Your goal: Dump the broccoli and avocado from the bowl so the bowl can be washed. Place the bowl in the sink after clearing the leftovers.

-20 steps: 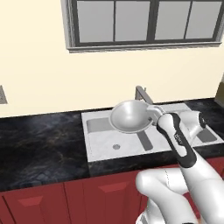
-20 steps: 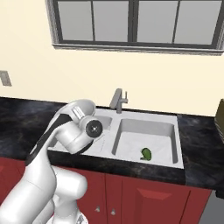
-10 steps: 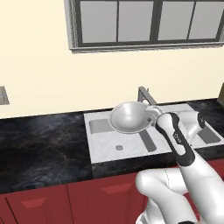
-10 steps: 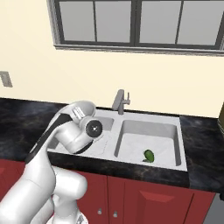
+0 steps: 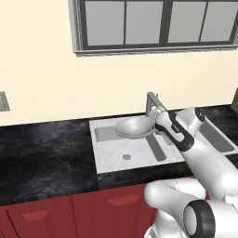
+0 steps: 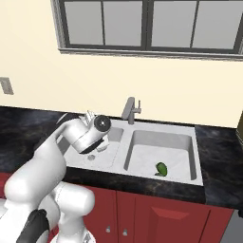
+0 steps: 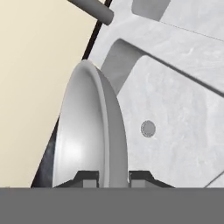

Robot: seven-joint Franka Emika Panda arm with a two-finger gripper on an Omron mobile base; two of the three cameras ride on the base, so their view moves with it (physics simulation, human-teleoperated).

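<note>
The white-grey bowl (image 5: pixel 134 126) hangs just above the left basin of the light grey sink (image 5: pixel 104 125), close to its back wall. My gripper (image 5: pixel 158 124) is shut on the bowl's right rim. In the hand view the bowl (image 7: pixel 85 131) shows edge-on, with its rim between the two dark fingertips (image 7: pixel 87 176) of the gripper (image 7: pixel 113 177). The basin's drain (image 7: pixel 148 128) lies beyond it. A smooth dark green avocado (image 6: pixel 162 168) rests on the floor of the right basin of the sink (image 6: pixel 199 156). I cannot make out the broccoli.
The grey faucet (image 5: pixel 151 99) stands right behind the bowl and hand, also seen as the faucet (image 6: pixel 130 109). Dark stone counter (image 5: pixel 46 148) runs left of the sink. A window sits above the cream wall, and red cabinet fronts (image 6: pixel 161 213) are below.
The bowl has come down a little and slightly left over the left basin, still in the gripper. The avocado has not moved.
</note>
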